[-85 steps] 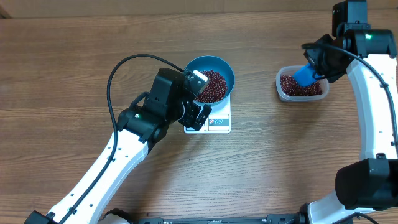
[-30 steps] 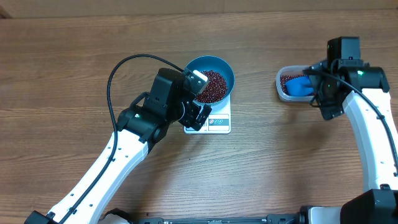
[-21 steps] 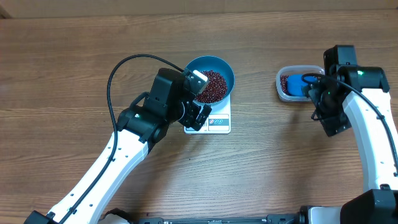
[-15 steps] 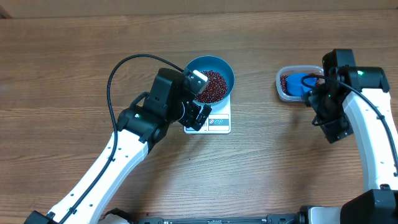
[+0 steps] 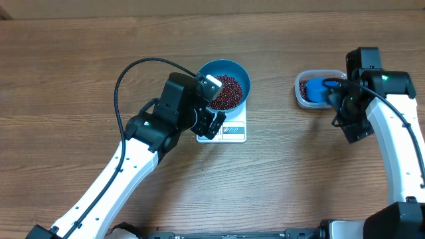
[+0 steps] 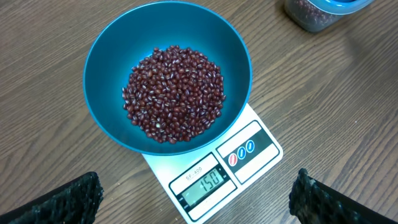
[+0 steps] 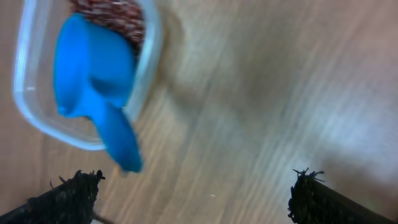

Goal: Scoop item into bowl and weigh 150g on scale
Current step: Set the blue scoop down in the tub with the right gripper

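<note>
Blue plastic bowl (image 6: 102,56): seated on white scale (image 6: 249,146), display reading 150. Contents: red-brown beans (image 6: 174,93), heaped at centre. Left gripper (image 6: 199,208): jaws spread wide, holding nothing, hovering above the scale's front edge, bowl just beyond the fingertips. Right gripper (image 7: 196,196): jaws likewise wide apart, empty, over bare table (image 7: 261,93) beside clear tub (image 7: 149,68). Blue scoop (image 7: 93,68): lying in the tub on more beans, handle over the rim.

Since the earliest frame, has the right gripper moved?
Yes. The right gripper left the blue scoop in the clear tub and pulled back, down-frame of the tub.
</note>
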`<state>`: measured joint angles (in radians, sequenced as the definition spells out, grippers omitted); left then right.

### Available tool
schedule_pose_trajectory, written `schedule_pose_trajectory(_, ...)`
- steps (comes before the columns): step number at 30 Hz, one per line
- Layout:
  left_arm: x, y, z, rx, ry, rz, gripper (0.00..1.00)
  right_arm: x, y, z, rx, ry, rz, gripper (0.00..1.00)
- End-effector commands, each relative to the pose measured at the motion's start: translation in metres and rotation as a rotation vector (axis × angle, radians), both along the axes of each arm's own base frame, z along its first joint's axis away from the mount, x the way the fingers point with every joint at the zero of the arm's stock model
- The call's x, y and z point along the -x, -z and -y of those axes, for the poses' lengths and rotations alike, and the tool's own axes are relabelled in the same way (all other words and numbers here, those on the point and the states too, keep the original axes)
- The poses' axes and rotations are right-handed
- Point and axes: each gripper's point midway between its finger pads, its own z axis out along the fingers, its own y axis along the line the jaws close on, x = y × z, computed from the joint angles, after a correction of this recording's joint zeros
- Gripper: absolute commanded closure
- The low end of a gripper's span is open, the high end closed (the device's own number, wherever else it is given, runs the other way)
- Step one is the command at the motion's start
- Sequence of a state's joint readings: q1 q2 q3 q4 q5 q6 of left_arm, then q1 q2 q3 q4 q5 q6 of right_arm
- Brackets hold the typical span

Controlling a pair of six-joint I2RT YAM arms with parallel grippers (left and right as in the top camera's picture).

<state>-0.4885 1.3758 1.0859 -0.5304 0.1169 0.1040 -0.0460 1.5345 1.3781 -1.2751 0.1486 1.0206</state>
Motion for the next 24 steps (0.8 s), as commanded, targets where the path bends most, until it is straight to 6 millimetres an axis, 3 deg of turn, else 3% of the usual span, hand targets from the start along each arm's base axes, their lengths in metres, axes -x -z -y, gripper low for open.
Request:
schedule_pose_trajectory(1,0.000,0.000,0.000,0.013,-0.010,-0.006,0.01,-0.013,-0.001,-0.005,-0.023,-0.094,0.042,0.00)
schedule_pose_trajectory(6,0.000,0.000,0.000,0.013,-0.010,-0.006,0.01,-0.041,-0.010,-0.004,0.080,-0.426,0.120,0.00)
schedule_pose_trajectory(15,0.000,0.000,-0.001,0.013,-0.011,-0.006,0.01,-0.088,-0.034,-0.002,0.318,-0.861,0.250,0.00)
schedule_pose_trajectory(19,0.000,0.000,0.000,0.013,-0.010,-0.006,0.00,-0.091,-0.036,-0.002,0.368,-0.963,0.240,0.00)
schedule_pose_trajectory(24,0.000,0.000,0.000,0.013,-0.010,-0.006,0.00,-0.073,-0.028,-0.008,0.296,-0.987,0.181,0.00)
